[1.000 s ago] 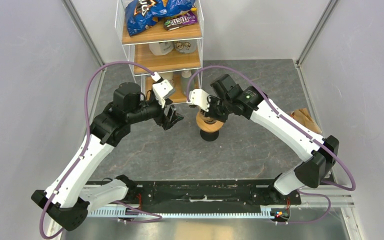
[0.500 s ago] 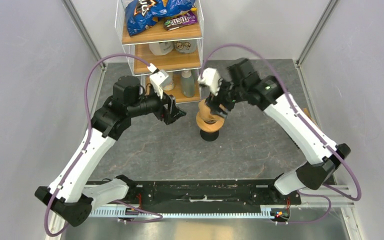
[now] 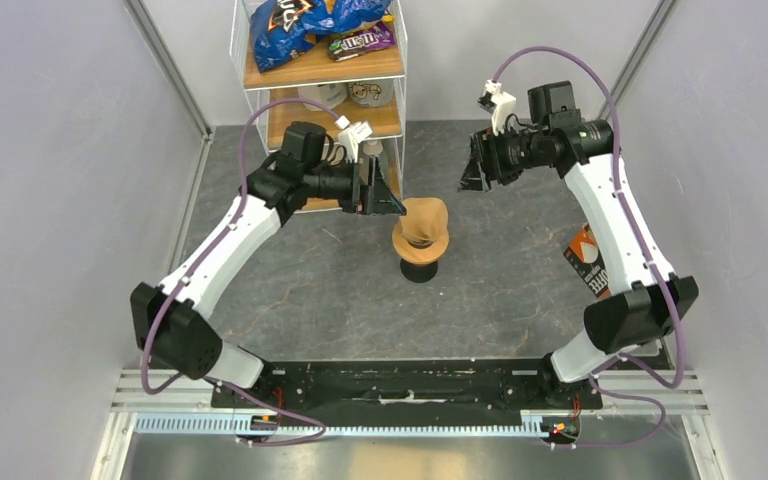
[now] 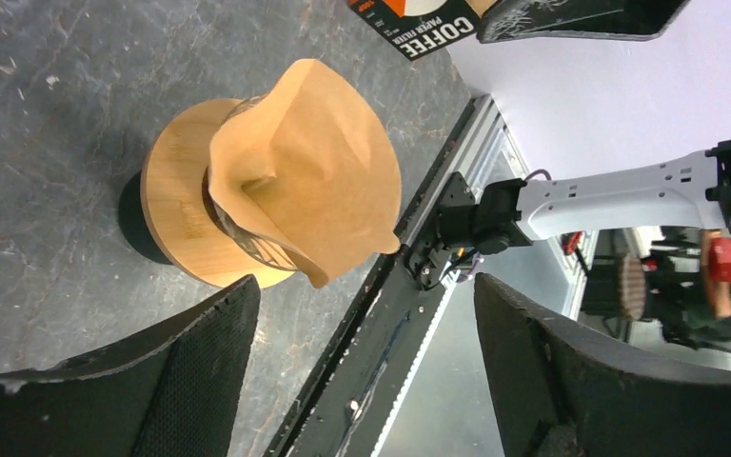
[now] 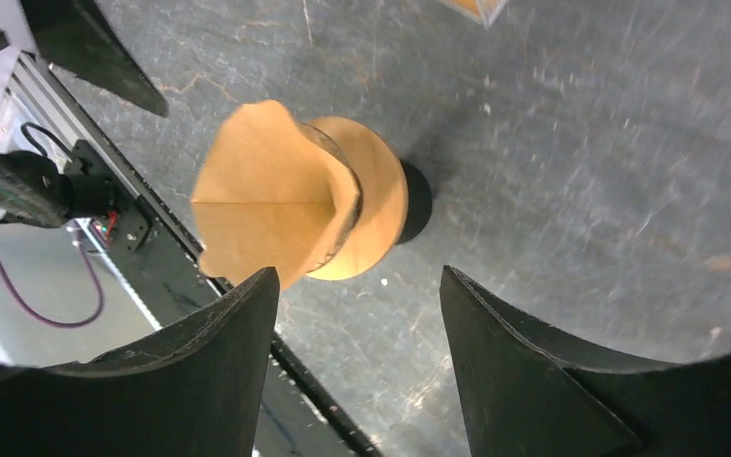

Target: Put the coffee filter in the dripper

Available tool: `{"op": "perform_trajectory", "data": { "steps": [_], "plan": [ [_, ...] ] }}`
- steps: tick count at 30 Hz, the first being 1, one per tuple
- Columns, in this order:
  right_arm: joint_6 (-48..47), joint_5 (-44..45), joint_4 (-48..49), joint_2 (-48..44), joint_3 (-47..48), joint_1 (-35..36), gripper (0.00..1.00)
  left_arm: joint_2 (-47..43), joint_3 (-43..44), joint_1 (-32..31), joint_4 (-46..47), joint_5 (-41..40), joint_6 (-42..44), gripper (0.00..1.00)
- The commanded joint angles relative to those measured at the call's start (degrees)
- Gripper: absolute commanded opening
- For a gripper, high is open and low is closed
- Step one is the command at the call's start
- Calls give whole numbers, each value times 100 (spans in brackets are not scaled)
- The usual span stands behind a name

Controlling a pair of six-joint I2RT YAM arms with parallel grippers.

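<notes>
Top external | left gripper (image 3: 384,196) wide open, empty | right gripper (image 3: 474,172) partly open, empty | coffee filter (image 3: 423,221) sits in dripper (image 3: 420,256)

A dark grey, stone-veined desk (image 3: 520,290) forms the floor of a booth closed in by plain pale grey walls (image 3: 50,150), with slanting silver metal posts (image 3: 167,65) at the back corners. Against the rear wall stands a white wire rack with light wooden shelves (image 3: 360,66), with blue and purple snack bags (image 3: 290,25) on its top shelf. The light is even and soft, casting only faint shadows.
</notes>
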Motion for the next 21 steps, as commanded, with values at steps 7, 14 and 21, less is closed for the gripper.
{"op": "perform_trajectory", "data": {
  "steps": [7, 14, 21],
  "plan": [
    [725, -778, -233, 542, -568, -311, 71, 686, 259, 121, -196, 159, -229, 94],
    [918, -932, -165, 716, -782, -302, 73, 939, 211, 148, -123, 176, -345, 95],
    [935, -1127, -103, 857, -946, -239, 74, 1096, 167, 164, -83, 260, -395, 96]
  ]
}}
